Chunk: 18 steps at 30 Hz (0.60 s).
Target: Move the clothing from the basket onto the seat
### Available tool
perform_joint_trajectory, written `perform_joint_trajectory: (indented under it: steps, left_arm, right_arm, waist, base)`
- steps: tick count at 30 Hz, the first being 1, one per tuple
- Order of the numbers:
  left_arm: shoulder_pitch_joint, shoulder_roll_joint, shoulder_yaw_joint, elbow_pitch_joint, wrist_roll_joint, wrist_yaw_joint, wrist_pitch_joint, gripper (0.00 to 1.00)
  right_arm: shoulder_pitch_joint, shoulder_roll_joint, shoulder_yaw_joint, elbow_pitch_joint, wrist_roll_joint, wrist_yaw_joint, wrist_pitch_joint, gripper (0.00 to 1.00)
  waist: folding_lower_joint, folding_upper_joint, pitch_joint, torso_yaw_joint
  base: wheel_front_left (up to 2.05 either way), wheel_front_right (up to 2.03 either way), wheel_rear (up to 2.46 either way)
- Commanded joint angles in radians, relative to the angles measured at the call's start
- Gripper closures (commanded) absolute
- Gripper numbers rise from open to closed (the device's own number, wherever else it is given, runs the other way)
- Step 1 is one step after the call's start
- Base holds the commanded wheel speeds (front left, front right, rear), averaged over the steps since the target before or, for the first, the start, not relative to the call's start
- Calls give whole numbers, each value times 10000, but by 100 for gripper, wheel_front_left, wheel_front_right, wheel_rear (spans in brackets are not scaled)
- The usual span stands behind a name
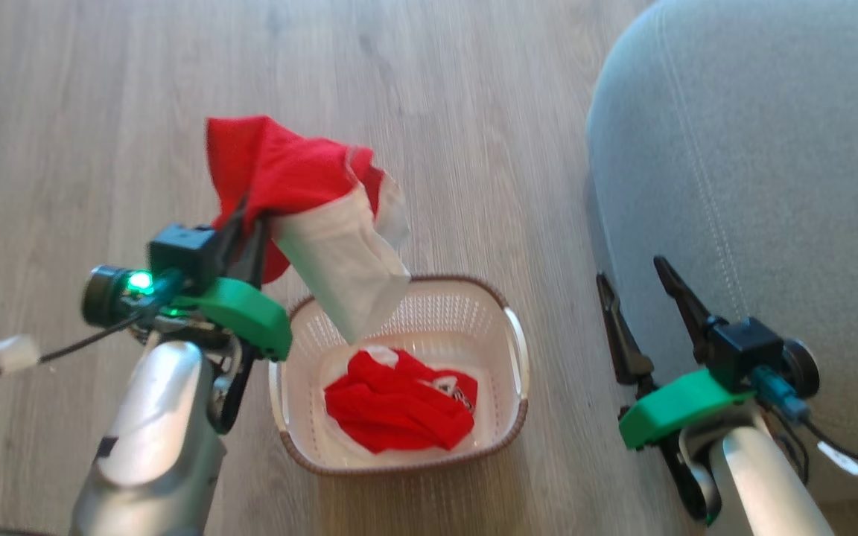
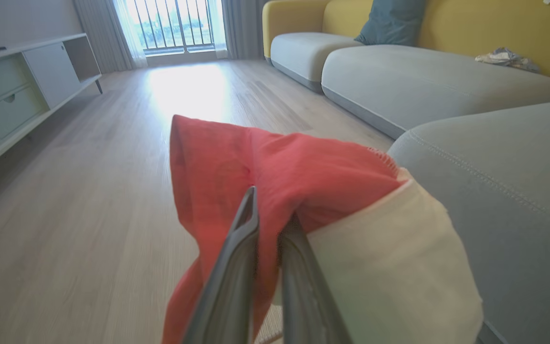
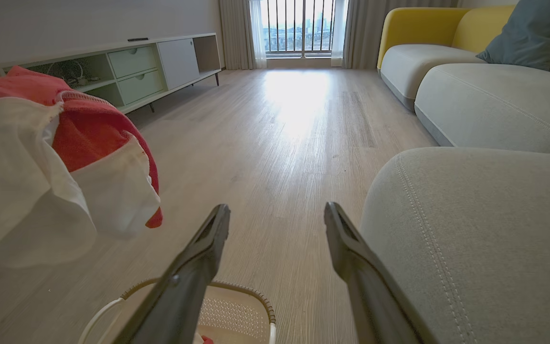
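Above the far-left rim of the basket [image 1: 453, 313] the left gripper [image 1: 246, 222] pinches the red-white garment [image 1: 302, 186], hanging in air. The red garment [image 1: 392, 411] lies inside the basket. The right gripper [image 1: 629, 269] stands wide, empty, beside the seat [image 1: 771, 149].

You can read no text, number or brand here: the small white mark [image 1: 447, 385] on the red garment [image 1: 392, 413] in the basket [image 1: 451, 313] is too blurred, and the left cable tag [image 1: 16, 352] and the right cable tag [image 1: 846, 458] look blank.
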Motion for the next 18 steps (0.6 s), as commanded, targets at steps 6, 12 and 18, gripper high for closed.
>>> perform_joint_trajectory:
  steps: [6,12,18]
  left_arm:
    - [520,-86,1639,-2519,136,-113,-127,100]
    - [854,-304,2413,-4102,223,-468,-127,100]
    - [1000,-434,3038,-6048,288,-874,-127,100]
  right_arm:
    - [356,-37,175,-252,78,-2,-65,0]
    - [586,-37,218,-266,100,-2,-65,0]
    - [649,-37,262,-280,181,-2,-65,0]
  waist:
    - [1,-1,-916,180]
    - [1,-1,-1294,162]
    - [1,-1,-1445,107]
  base:
    - [0,0,0]
    - [0,0,0]
    - [0,0,0]
